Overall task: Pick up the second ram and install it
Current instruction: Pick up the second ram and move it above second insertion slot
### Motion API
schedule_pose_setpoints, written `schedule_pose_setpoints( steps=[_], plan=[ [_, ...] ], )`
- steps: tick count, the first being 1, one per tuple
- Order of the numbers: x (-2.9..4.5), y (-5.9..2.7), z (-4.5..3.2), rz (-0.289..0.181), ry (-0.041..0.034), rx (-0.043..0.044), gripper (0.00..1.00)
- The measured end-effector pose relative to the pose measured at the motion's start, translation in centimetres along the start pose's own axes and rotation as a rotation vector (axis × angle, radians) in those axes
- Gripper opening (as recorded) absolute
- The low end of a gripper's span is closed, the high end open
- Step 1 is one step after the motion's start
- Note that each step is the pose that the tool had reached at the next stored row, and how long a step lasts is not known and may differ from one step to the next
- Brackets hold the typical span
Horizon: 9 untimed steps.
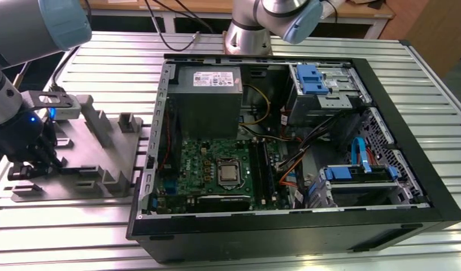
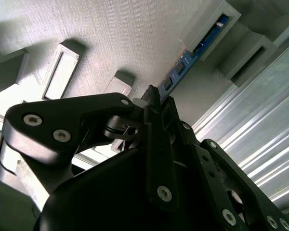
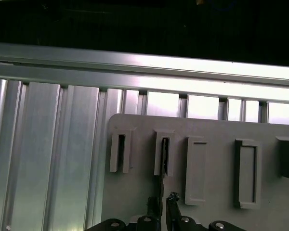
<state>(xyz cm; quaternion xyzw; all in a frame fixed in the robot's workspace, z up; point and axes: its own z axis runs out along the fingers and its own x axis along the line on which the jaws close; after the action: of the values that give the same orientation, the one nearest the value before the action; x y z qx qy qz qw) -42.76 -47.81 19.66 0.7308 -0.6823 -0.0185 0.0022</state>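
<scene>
Presently, one end effector [image 3: 163, 198], clamped on one second ram [image 2: 176, 72], one fixture plate [image 3: 212, 126].

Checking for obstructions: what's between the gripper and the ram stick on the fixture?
Nothing: in the second wrist view the gripper is right at the second ram's end, no gap showing.

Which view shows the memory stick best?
The second wrist view: the memory stick shows its blue side and dark chips, one end in a gray holder. The first wrist view shows it edge-on, a thin line. The exterior view shows at most a small blue bit.
</scene>
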Motion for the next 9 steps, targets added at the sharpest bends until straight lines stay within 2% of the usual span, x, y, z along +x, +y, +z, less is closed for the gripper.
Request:
schedule_pose_setpoints(
  steps=[9],
  plan=[
    [-0.01,0.01,-0.34,0.000,-0.0001,0.0002,0.22]
  ],
)
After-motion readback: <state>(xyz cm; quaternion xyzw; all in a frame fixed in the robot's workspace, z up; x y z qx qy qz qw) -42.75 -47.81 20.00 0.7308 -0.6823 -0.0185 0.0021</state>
